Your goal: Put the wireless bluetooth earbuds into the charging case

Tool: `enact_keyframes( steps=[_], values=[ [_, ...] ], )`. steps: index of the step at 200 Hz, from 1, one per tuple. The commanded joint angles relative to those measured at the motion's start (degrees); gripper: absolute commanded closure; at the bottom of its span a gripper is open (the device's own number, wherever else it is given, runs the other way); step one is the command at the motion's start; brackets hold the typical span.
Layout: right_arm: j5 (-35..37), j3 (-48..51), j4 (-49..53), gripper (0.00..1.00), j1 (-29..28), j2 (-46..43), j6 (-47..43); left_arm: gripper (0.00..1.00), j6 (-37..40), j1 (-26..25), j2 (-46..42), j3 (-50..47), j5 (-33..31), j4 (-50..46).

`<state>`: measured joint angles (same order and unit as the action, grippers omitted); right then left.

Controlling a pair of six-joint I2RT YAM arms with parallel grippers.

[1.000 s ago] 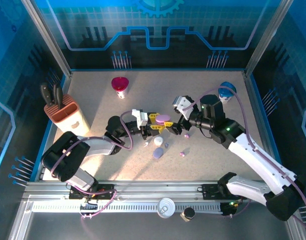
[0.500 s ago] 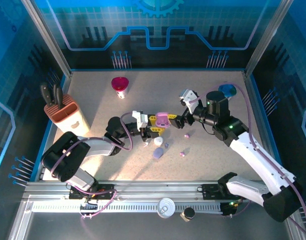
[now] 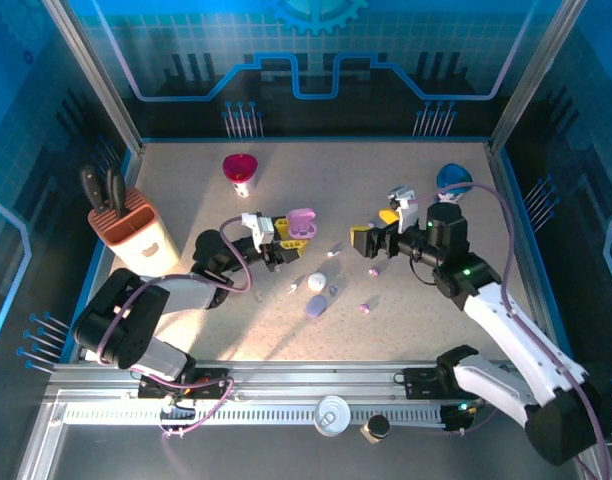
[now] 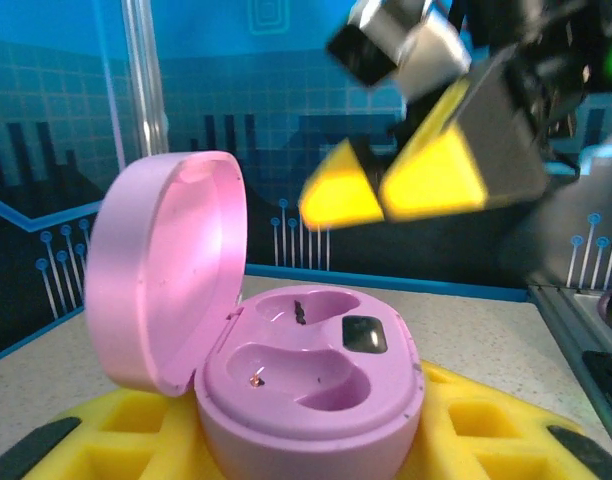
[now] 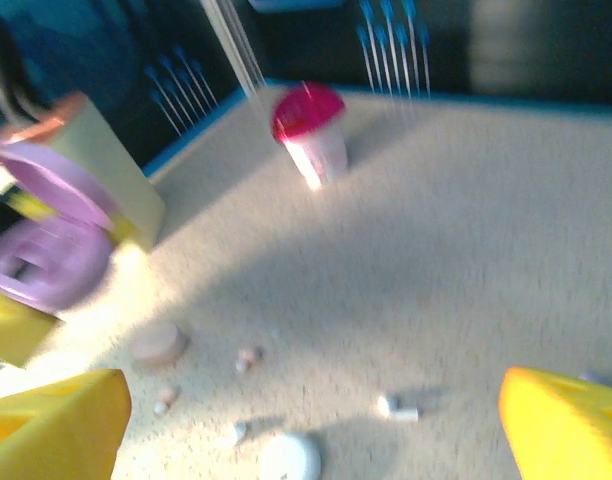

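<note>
The left claw (image 3: 291,234) pinches the lilac charging case (image 3: 302,222) between its yellow pads. The lid stands swung up on its hinge, and the left wrist view shows the two moulded wells uncovered. The right claw (image 3: 374,228) is spread wide and holds nothing, well apart from the case on its left.

The wireless bluetooth earbuds (image 3: 364,307) lie loose on the table (image 3: 266,330), scattered in front of the two claws and between them, none of them touching the held case.

A second ago the case was shut and sat nearer mid-table, with the right claw right at it. Since then the lid has come up, the left arm has drawn the case back to its own side, and the right claw has backed away. The loose pieces in front have not shifted.

Five earbuds can be counted from above, in white and purple. Among them lie two more pebble cases, one a white case (image 3: 316,283) and one a lavender case (image 3: 316,307). Further out stand one knife block (image 3: 126,228) with black handles, one red-lidded cup (image 3: 240,172) and one blue cup (image 3: 453,180).
</note>
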<state>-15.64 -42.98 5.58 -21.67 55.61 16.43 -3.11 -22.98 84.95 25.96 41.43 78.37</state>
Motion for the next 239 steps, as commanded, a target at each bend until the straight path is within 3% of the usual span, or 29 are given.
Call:
enact_keyframes(
  steps=[1,38,118,169,239],
  values=[
    [1.48,0.30,3.19,0.07,0.58,4.30,8.39,0.62,-0.97,1.41,-1.92,-1.16,0.23,1.96],
    [5.29,-2.48,13.71,0.14,1.95,14.15,9.65,0.62,-1.22,2.16,-2.79,-1.97,0.73,1.96],
    [-5.05,1.15,8.35,0.34,10.20,26.70,14.86,0.62,-2.17,2.15,-2.77,-2.41,2.48,1.94],
    [-3.16,1.59,8.48,0.35,10.69,31.40,14.81,0.62,-2.24,2.07,-2.46,-2.43,2.91,1.96],
    [-8.13,3.10,6.43,0.36,8.67,32.61,15.57,0.62,-1.59,2.06,-2.15,-2.50,2.72,1.96]
  ],
)
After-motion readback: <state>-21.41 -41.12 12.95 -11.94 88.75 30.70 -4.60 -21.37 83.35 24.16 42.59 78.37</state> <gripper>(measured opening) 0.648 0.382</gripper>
